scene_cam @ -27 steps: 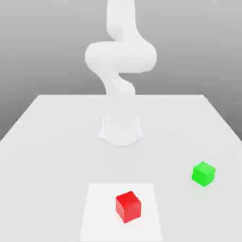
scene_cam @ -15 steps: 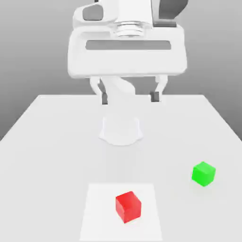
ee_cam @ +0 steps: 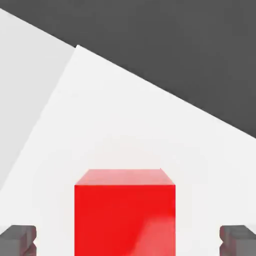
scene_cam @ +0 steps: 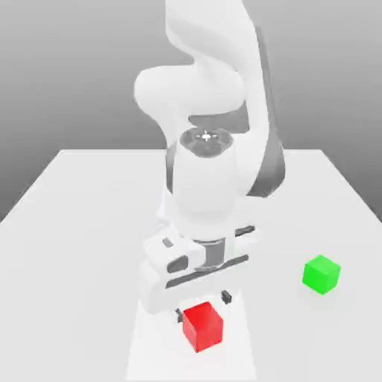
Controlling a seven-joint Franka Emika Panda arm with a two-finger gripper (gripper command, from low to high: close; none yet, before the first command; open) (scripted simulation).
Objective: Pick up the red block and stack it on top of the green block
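Note:
The red block [scene_cam: 203, 326] sits on a lighter white square of the table, near the front. My gripper [scene_cam: 203, 306] has come down over it and stands open; its dark fingertips [scene_cam: 226, 297] flank the block's top edge without touching it. From the hand camera the red block [ee_cam: 125, 215] lies between the two grey fingertips [ee_cam: 17, 240], with a wide gap on each side. The green block [scene_cam: 321, 274] rests alone on the table toward the exterior view's right, well apart from the gripper.
The white table [scene_cam: 74, 224] spreads wide around both blocks. A paler square patch [scene_cam: 149, 351] marks the surface under the red block. The bulky white arm [scene_cam: 205, 186] rises behind the gripper over the table's middle.
The hand has dropped from high above the table's middle down and forward to the red block, fingers still open. Neither block has moved.

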